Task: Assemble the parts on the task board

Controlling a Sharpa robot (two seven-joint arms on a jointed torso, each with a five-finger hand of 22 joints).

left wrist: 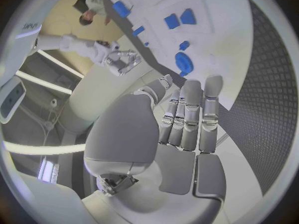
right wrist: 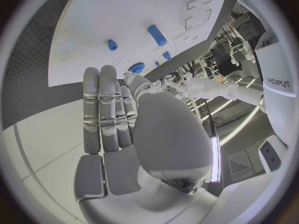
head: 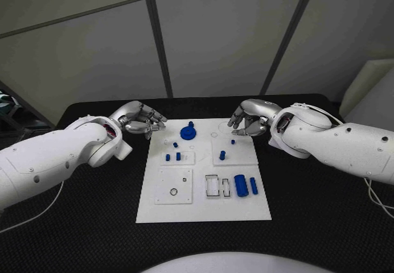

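Pale wall panels with dark seams stand behind the black table (head: 74, 227). The white task board (head: 205, 211) lies at the table's middle, long edges running toward the far edge. On it sit a blue round knobbed part (head: 189, 133) near the far edge, a large blue cylinder (head: 241, 185) toward the near right corner, and small blue pegs (head: 173, 156) between. The left hand (head: 141, 119) hovers off the board's far left corner, the right hand (head: 249, 118) over its far right corner; both hold nothing, fingers loosely bent and apart

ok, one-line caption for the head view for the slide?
Both hands, left and right, hover empty at the far end of the white board, blue parts unassembled.
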